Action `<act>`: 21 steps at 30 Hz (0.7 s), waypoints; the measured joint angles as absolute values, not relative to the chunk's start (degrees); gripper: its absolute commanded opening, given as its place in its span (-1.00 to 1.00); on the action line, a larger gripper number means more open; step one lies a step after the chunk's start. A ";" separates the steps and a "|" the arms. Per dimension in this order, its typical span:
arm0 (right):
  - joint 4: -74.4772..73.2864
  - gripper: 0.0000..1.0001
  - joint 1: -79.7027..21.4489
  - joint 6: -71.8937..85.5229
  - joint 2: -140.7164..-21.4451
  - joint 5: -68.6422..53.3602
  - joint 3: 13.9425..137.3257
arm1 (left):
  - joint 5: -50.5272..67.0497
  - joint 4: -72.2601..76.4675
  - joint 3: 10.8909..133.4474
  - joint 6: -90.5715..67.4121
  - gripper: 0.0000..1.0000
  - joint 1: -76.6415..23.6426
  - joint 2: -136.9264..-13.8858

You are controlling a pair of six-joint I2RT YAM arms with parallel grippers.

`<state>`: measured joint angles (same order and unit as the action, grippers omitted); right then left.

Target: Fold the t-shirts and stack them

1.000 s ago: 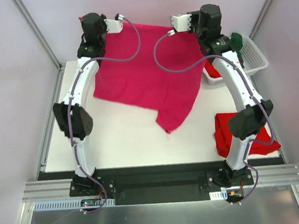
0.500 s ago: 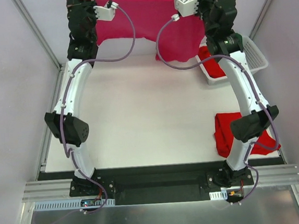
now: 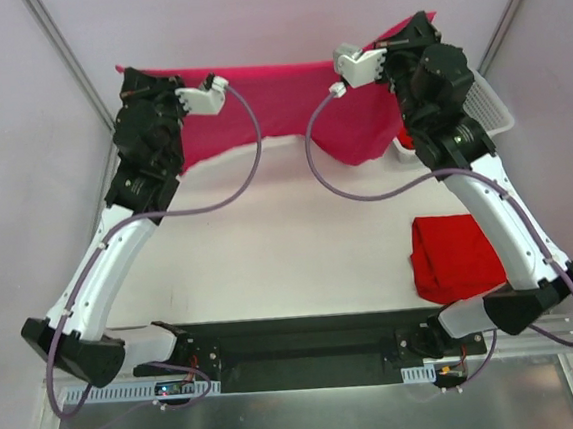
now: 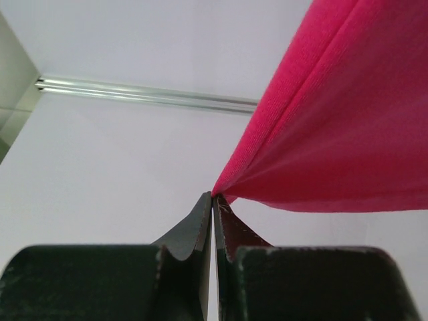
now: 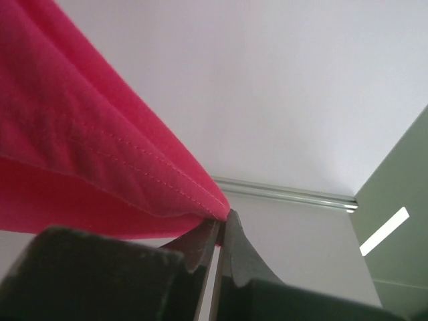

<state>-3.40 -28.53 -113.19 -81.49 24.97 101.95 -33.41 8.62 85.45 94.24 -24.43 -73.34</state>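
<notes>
Magenta-pink t-shirt hung spread as a broad soft sheet above the far edge of the counter. Its top edge was pulled into a near-straight line between the two arms. The lower part draped unevenly and sagged longer toward the right. Whether its lowest fold touched the counter could not be told.

Left end effector: dark jaws pressed tight together, pinching one corner of the shirt. The knit fanned out from the pinch in taut, smooth folds.

Right end effector: jaws likewise closed flat on the opposite corner, at a hemmed edge. A double row of stitching showed along the hem, and the fabric had a fine matte weave.

Red t-shirt lay folded in a rough rectangle near the near right corner of the counter, partly under the right arm. White slotted plastic basket sat at the far right corner, mostly hidden behind that arm.
</notes>
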 measured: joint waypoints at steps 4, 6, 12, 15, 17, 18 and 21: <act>-9.61 -0.98 -32.49 -110.21 -75.35 29.32 96.16 | -35.90 1.91 78.74 92.20 -1.00 -27.83 -66.98; -13.72 -0.99 -34.54 -108.86 -72.42 30.79 95.02 | -36.77 -1.80 78.61 91.59 -1.00 -29.12 -64.79; -22.94 -0.99 -37.26 -107.15 -66.72 33.45 99.22 | -36.49 -9.85 85.93 91.39 -1.00 -31.75 -59.24; -24.14 -0.99 -38.00 -107.96 -65.39 33.61 101.82 | -35.31 -10.41 90.02 92.03 -1.00 -32.47 -56.66; -24.25 -0.98 -38.30 -109.12 -64.53 33.28 102.78 | -34.22 -10.52 92.20 92.38 -1.00 -32.64 -55.20; -24.25 -0.98 -38.39 -109.93 -64.25 32.75 103.28 | -33.41 -10.52 92.92 92.55 -1.00 -32.64 -54.54; -24.05 -0.99 -38.39 -111.81 -64.25 30.89 104.62 | -31.64 -10.52 94.21 92.77 -1.00 -32.67 -53.58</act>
<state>-24.05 -38.39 -111.81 -64.25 30.89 104.62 -31.64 -10.52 94.21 92.77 -32.67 -53.58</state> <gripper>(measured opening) 0.030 0.005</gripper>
